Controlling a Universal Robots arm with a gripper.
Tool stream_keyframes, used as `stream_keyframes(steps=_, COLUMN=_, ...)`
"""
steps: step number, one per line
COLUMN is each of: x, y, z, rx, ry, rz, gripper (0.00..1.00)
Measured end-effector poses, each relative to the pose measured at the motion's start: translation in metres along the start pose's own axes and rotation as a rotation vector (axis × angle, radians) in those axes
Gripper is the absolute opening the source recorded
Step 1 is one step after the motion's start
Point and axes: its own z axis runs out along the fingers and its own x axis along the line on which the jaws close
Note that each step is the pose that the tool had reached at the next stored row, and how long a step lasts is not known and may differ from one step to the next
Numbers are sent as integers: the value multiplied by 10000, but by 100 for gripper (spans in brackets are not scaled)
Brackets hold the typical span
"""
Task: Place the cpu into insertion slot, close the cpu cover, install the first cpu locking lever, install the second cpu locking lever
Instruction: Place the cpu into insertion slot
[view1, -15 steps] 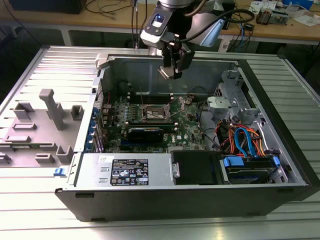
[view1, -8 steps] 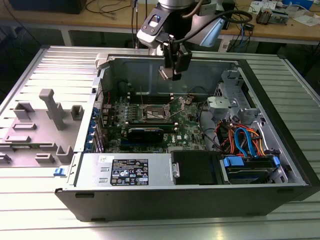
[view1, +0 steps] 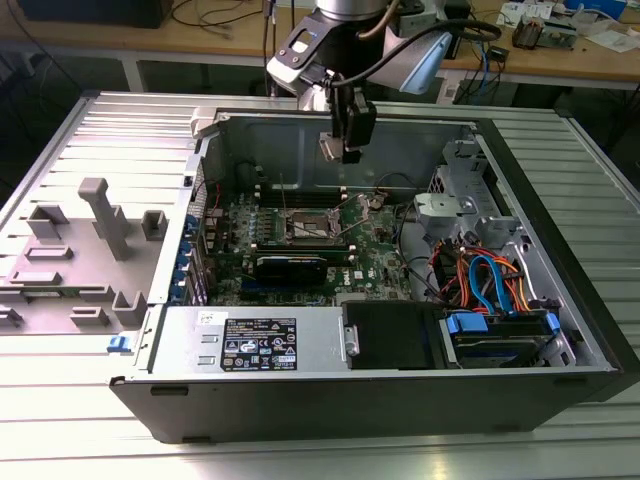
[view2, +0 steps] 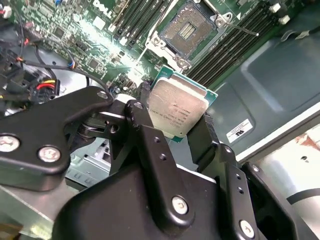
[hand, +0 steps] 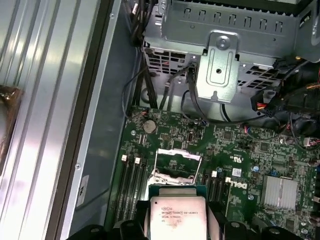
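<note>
My gripper hangs above the open computer case, over the back of the green motherboard. It is shut on the cpu, a small square chip with a dull silver top, pinched by its edges between the black fingers. The cpu sits well above the insertion slot, not touching it. The slot lies open, its dark contact field bare inside a silvery rim. The cpu cover looks tipped up at the slot's far side. A thin locking lever sticks out beside the slot.
Long black memory slots flank the socket. A black graphics card lies in front of it, with the power supply nearer still. A drive cage with coloured cables fills the exterior view's right. A grey fixture stands outside the case.
</note>
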Motion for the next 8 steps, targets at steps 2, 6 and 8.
stream_keyframes(steps=2, x=0, y=0, z=2, rx=-1, ry=-19, rz=194, gripper=54)
stream_keyframes(steps=6, x=0, y=0, z=3, rx=-3, ry=-31, rz=334, gripper=54)
stream_keyframes(steps=8, x=0, y=0, z=3, rx=-3, ry=-31, rz=334, gripper=54)
